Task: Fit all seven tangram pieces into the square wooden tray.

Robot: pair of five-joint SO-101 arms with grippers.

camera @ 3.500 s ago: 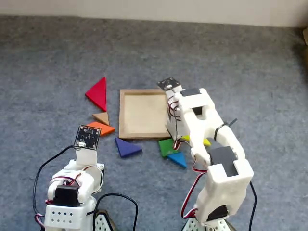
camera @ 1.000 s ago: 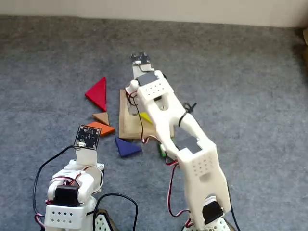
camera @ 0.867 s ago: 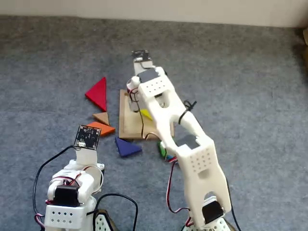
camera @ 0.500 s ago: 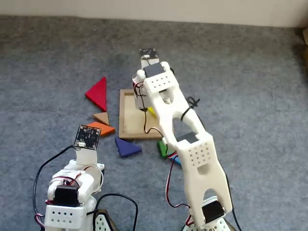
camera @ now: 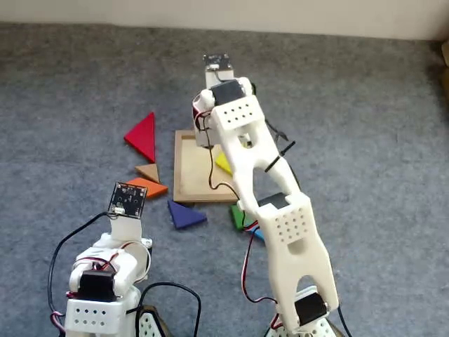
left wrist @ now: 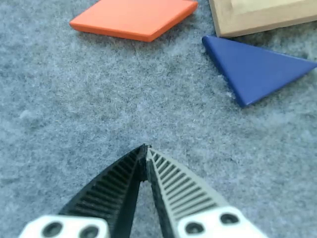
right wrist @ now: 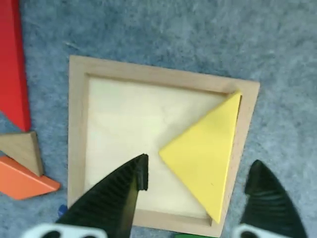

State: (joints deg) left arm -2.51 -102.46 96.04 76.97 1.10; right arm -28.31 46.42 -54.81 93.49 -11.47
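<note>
Tray (camera: 180, 166) — half behind right arm (camera: 243, 135)

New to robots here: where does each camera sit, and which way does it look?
High view: fixed overhead, looking down; left arm folded, right arm over the tray.
Left wrist view: on that arm, facing down past its shut left gripper at the orange piece.
Right wrist view: on that arm, facing down past its open right gripper at the yellow triangle.
All share the tray and orange piece.
</note>
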